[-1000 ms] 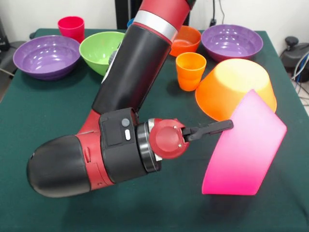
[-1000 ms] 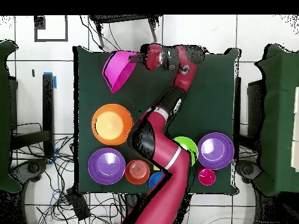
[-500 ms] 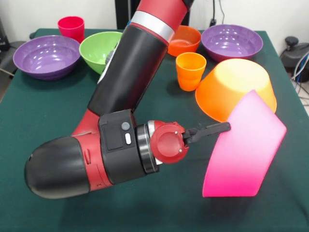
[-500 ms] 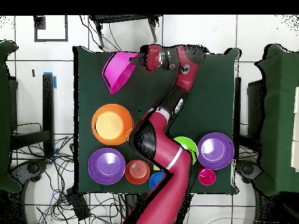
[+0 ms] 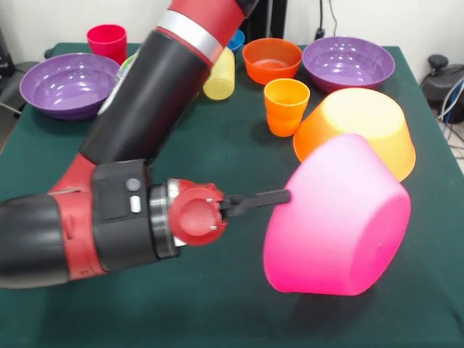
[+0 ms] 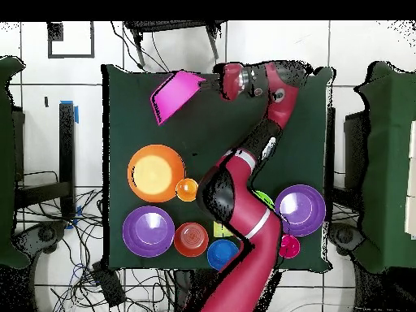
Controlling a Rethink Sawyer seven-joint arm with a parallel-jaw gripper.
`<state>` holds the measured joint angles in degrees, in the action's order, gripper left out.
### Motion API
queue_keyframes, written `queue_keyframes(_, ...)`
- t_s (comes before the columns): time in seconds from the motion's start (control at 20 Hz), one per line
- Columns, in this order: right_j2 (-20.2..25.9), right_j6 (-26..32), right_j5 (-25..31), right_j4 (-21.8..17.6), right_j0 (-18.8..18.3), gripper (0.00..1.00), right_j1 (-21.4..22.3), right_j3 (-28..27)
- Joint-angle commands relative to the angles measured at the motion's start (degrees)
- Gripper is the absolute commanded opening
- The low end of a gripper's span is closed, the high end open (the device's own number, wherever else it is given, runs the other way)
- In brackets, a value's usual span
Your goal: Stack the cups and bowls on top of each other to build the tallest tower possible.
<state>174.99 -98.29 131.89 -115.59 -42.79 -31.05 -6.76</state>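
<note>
My gripper [image 5: 284, 195] is shut on the rim of the large pink bowl [image 5: 337, 217], which is tilted with its mouth toward the arm and its base to the right and toward the front camera. From overhead, the pink bowl [image 6: 177, 96] is near the table's top edge, with the gripper [image 6: 205, 81] at its right side. Just behind it, the large orange bowl [image 5: 355, 130] lies upside down. The orange cup and red cup [image 5: 106, 41] stand upright; the yellow cup lies on its side. The small orange-red bowl [image 5: 272, 59] and two purple bowls [image 5: 348, 61] [image 5: 69, 83] sit open side up.
A blue bowl [image 5: 235, 40] peeks out behind the arm's upper link. My forearm [image 5: 145, 116] crosses the left middle of the table and hides most of the green bowl [image 6: 264, 197]. The table's front edge lies just below the pink bowl.
The arm swung left in the front view, pulling the pink bowl with it. The bowl rotated, now showing more of its rounded side and base. The yellow cup came into sight.
</note>
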Motion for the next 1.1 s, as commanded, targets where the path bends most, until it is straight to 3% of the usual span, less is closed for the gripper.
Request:
queue_keyframes(0.05,-0.1,5.5,2.2,-12.3,1.0,0.0,-6.3,-6.8)
queue_keyframes(0.6,-0.1,13.0,-0.5,-14.4,0.3,0.0,-6.1,-5.8)
queue_keyframes(1.1,-0.1,23.4,2.7,-18.0,0.1,0.0,-6.7,-5.2)
